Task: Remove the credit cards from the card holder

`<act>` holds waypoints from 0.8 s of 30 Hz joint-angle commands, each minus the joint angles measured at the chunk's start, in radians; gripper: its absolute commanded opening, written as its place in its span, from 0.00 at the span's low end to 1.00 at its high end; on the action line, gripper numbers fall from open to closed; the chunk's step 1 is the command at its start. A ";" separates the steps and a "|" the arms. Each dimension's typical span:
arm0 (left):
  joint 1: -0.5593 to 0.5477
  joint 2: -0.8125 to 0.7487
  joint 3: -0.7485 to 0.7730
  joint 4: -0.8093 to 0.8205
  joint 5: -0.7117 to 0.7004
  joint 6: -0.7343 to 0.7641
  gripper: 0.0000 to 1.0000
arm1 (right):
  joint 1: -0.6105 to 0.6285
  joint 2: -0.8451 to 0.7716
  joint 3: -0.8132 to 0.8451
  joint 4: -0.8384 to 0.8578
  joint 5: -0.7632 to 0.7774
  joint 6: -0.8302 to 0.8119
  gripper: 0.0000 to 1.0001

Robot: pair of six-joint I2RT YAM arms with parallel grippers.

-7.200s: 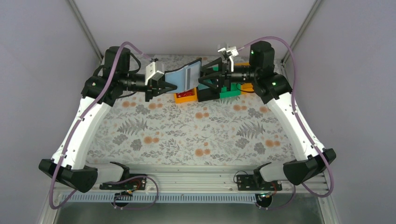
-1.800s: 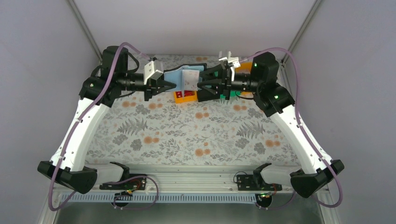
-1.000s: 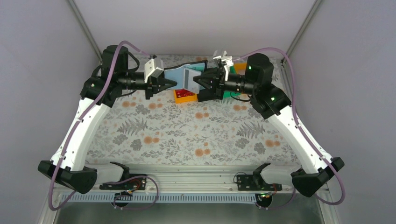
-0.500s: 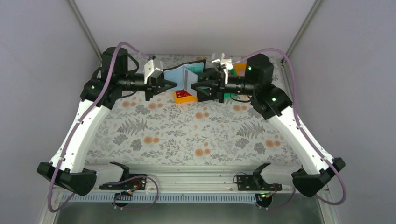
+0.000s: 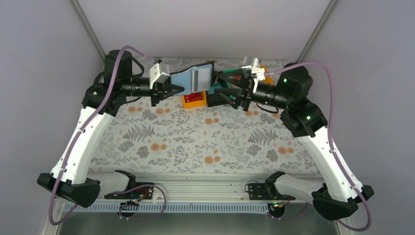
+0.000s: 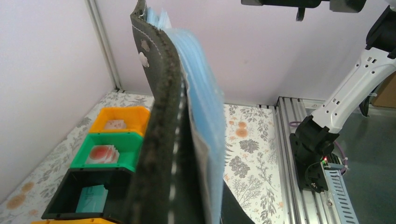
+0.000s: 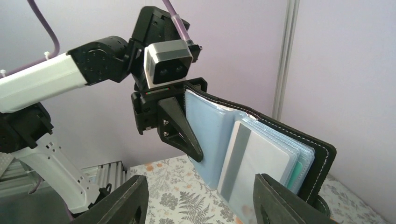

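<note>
We get bright, even, diffuse light in all three views; only faint soft shadows on the bench [image 5: 195,142]. Top view sharp. Left wrist view: card holder [image 6: 163,140] too close, its edge blurred, background in focus. Right wrist view crisp throughout.

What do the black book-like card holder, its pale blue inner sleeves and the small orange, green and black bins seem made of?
The black book-like card holder: probably leather or imitation, matte, grainy, white-stitched edge. The pale blue inner sleeves: thin soft plastic, glossy, translucent; a card shows through. The orange bin, green bin, black bin: likely moulded hard plastic, smooth, uniform colour.
</note>
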State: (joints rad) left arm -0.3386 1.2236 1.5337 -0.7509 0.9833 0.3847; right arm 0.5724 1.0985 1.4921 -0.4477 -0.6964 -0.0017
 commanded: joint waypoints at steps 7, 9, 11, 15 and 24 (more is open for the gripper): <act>0.001 -0.034 0.038 -0.003 0.022 0.041 0.02 | -0.005 0.026 -0.035 0.093 -0.071 0.047 0.67; 0.000 -0.036 0.040 -0.001 0.022 0.040 0.02 | -0.006 0.053 -0.031 0.091 -0.079 0.050 0.71; 0.000 -0.033 0.047 -0.002 0.022 0.040 0.02 | -0.005 0.062 -0.035 0.095 -0.074 0.046 0.73; 0.000 -0.035 0.046 -0.005 0.021 0.043 0.02 | -0.006 0.062 -0.052 0.121 -0.074 0.053 0.74; 0.001 -0.030 0.046 -0.005 0.018 0.043 0.02 | -0.005 0.078 -0.073 0.105 -0.143 0.071 0.72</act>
State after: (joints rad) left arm -0.3386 1.2068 1.5505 -0.7723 0.9833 0.4088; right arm 0.5716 1.1728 1.4292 -0.3511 -0.7929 0.0631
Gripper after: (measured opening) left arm 0.058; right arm 0.726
